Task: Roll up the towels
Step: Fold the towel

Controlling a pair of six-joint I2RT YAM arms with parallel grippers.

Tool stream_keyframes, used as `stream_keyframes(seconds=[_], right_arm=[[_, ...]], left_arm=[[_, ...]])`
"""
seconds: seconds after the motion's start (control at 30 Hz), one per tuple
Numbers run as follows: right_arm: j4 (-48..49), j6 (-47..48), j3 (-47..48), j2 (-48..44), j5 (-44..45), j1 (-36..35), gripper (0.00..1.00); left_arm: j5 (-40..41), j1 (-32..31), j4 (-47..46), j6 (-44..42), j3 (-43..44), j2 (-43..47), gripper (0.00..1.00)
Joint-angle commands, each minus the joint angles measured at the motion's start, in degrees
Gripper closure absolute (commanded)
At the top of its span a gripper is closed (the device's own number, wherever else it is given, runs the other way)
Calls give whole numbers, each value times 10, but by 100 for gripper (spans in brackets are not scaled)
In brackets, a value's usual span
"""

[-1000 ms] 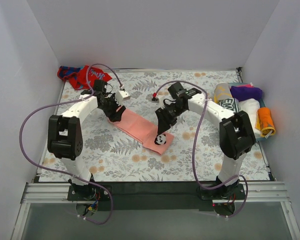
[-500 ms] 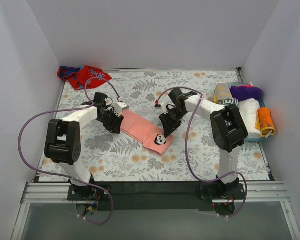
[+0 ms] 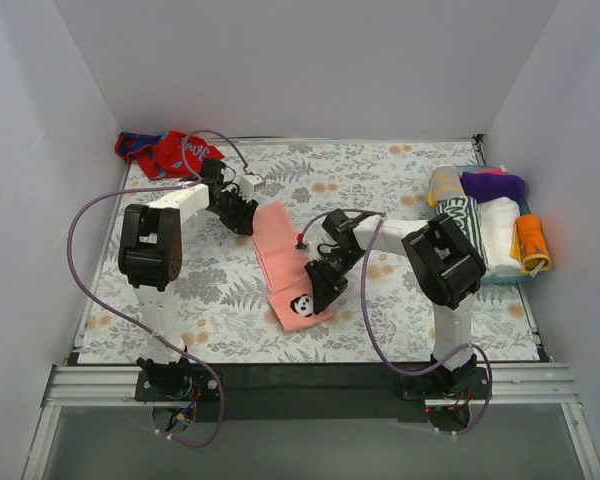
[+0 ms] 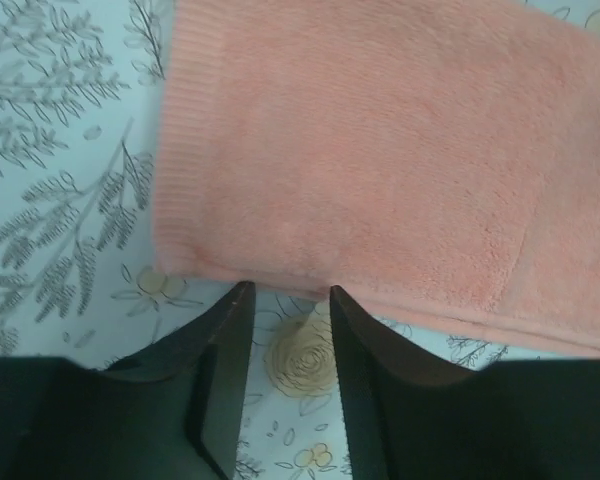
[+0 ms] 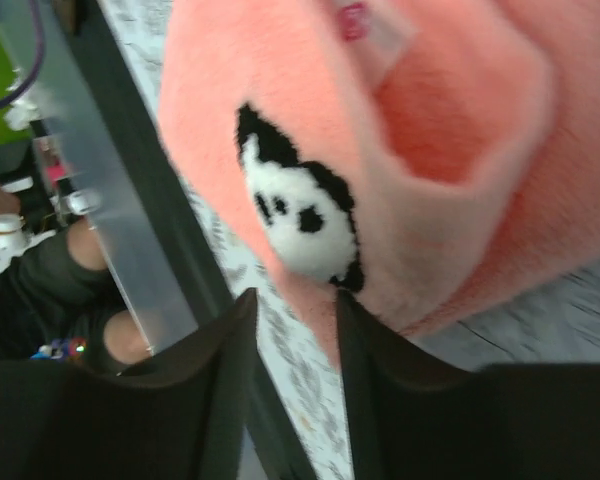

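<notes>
The right end effector is open just above the pink towel by its panda patch, I'd say to start the roll. The left end effector sits narrowed at the far hem, tips touching it. I cannot tell if it pinches, but it looks placed to anchor that end. The red towel lies crumpled in the far-left corner. Against 1 second ago, the pink towel has swung from diagonal to nearly front-to-back, panda end nearer the arms.
</notes>
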State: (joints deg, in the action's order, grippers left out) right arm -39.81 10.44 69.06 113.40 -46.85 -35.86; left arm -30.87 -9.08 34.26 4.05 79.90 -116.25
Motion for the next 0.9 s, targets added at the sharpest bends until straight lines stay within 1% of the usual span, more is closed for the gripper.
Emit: stream_keyframes(seconds=[0.0,0.07,0.1,0.17,0.2,0.27,0.3,0.4,0.47,0.5,0.53,0.57,0.6,0.63,0.7,0.73,0.77,0.87], right_arm=[[14,-8,1,-29,-79,-22,59],[5,2,1,-41,-70,-12,59],[5,4,-2,-49,-57,-7,59],[5,5,-9,-70,-41,13,59],[6,5,-9,-84,-18,21,59],[9,6,10,-94,17,40,59],[9,8,22,-98,53,43,59],[15,6,71,-98,85,46,58],[18,-7,94,-81,79,45,57],[18,-10,112,-73,70,44,57],[18,-13,121,-57,67,43,57],[18,-16,125,-50,63,41,57],[18,-21,132,-43,57,39,57],[18,-22,134,-33,55,36,57],[19,-26,135,-25,56,27,56],[19,-27,134,-19,59,23,56],[23,-27,134,-16,63,14,56],[35,-31,133,-9,71,1,57]], left_arm=[[-16,0,22,-12,80,-43,64],[-29,0,32,-10,113,-58,56],[-35,0,36,-12,119,-57,50],[-51,0,38,-16,122,-35,47],[-56,1,40,-21,118,-24,45],[-72,2,39,-25,106,18,43],[-76,2,39,-26,87,33,43],[-93,3,39,-35,51,101,42],[-103,3,39,-38,10,132,42],[-108,3,34,-38,-5,169,41],[-111,3,32,-38,-39,185,39],[-113,3,30,-38,-56,203,35],[-117,3,30,-54,-71,221,34],[-126,3,29,-58,-91,257,32],[-130,3,26,-71,-144,294,28],[-134,2,27,-81,-160,333,26],[-134,-1,28,-91,-189,349,24],[-113,-24,39,-132,-225,414,22]])
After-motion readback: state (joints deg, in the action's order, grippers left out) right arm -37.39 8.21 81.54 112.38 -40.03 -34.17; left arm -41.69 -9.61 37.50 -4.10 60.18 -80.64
